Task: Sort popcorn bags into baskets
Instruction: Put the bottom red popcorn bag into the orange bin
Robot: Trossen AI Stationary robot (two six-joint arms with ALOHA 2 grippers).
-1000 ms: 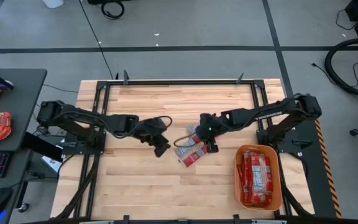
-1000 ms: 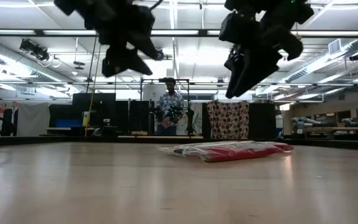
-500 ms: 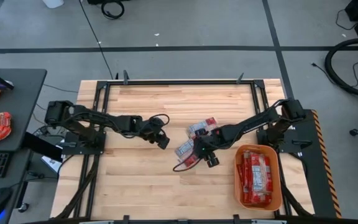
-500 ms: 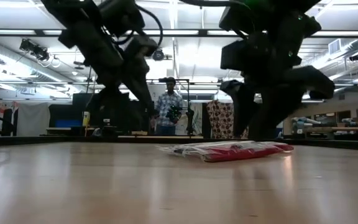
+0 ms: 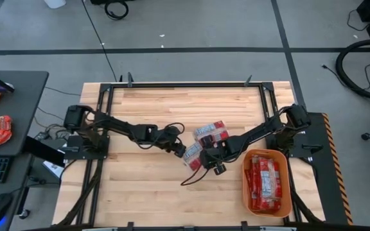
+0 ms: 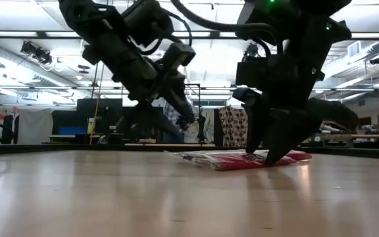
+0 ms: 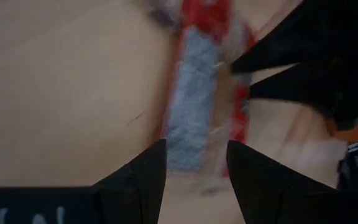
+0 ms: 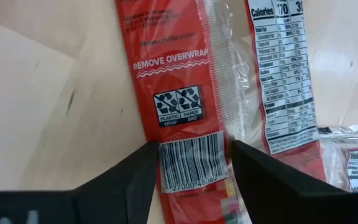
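I'm hovering my right gripper (image 5: 212, 160) low over the loose popcorn bags (image 5: 201, 144) mid-table, fingers spread w/ one red bag (image 8: 178, 99) lying between them but not pinched yet, and I'm bringing my left gripper (image 5: 184, 151) in at the same pile from the other side, its fingers apart too, around the end of a grey-labelled packet (image 7: 190, 118). The orange basket (image 5: 288, 192) at the table's right-front corner is already holding a stack of red bags, so I'm judging most of the job done, w/ approx two bags left on the wood to shift.
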